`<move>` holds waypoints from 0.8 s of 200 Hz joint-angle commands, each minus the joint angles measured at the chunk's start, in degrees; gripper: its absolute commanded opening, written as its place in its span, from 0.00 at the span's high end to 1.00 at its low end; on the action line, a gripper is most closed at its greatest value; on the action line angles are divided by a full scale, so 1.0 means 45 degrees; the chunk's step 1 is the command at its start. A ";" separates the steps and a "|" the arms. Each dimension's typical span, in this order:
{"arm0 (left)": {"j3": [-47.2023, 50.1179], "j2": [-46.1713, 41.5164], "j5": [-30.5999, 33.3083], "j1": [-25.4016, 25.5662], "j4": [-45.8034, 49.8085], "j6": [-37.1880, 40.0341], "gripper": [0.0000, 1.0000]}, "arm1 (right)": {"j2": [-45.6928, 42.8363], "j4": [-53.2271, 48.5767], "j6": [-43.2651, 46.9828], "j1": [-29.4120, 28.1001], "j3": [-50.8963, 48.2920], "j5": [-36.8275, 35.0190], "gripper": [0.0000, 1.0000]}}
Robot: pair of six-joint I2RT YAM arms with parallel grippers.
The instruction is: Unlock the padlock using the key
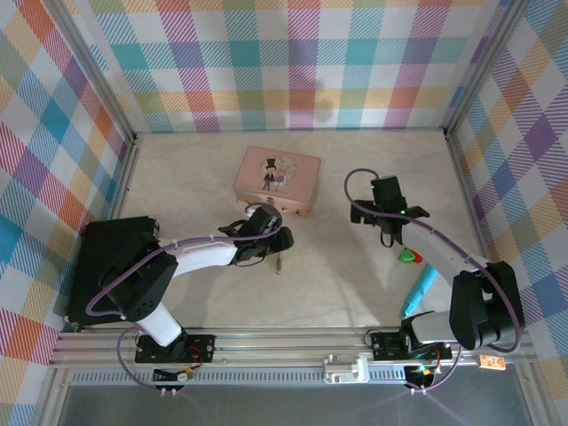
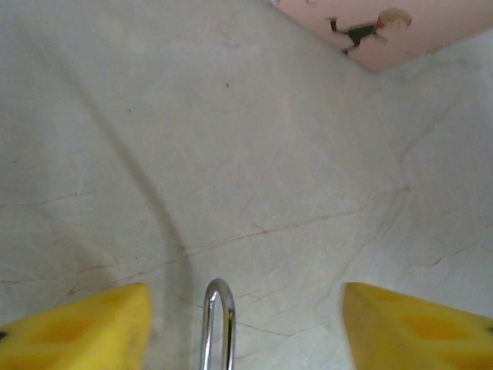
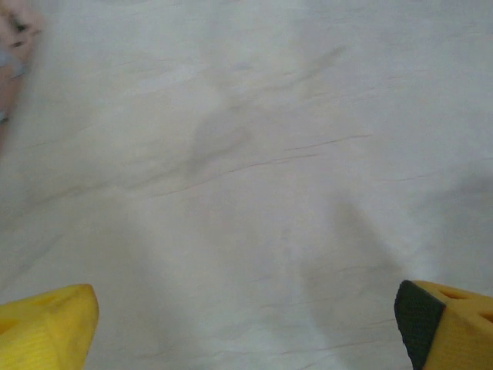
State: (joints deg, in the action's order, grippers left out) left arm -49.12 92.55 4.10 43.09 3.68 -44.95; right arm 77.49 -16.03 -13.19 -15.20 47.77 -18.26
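1. Left gripper (image 2: 245,312): jaws parted, gripping nothing, straddling the padlock (image 2: 218,324), whose shackle sits at lower centre; probably placed to steady it.
2. Pink tin (image 2: 400,31): upper right, a bystander.
3. Right gripper (image 3: 246,324): spread wide, empty-handed, above the table (image 3: 246,154).

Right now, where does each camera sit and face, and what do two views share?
Top external: above and behind, looking down at the table; left arm, right arm show.
Left wrist: looks down past the open left gripper at the padlock shackle.
Right wrist: looks down past the open right gripper at table.
Shared: the pink tin, in top external and left wrist.
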 commanded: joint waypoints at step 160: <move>0.4165 -0.5453 0.7083 -0.7310 -0.3542 0.7856 0.00 | 0.1936 1.3308 0.2463 0.2833 -0.5128 0.2165 0.01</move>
State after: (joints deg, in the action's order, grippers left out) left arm -34.15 64.73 31.44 10.92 0.10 -15.25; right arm 86.52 35.55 -3.05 -3.36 25.21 -12.25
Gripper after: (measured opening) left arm 0.997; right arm 0.990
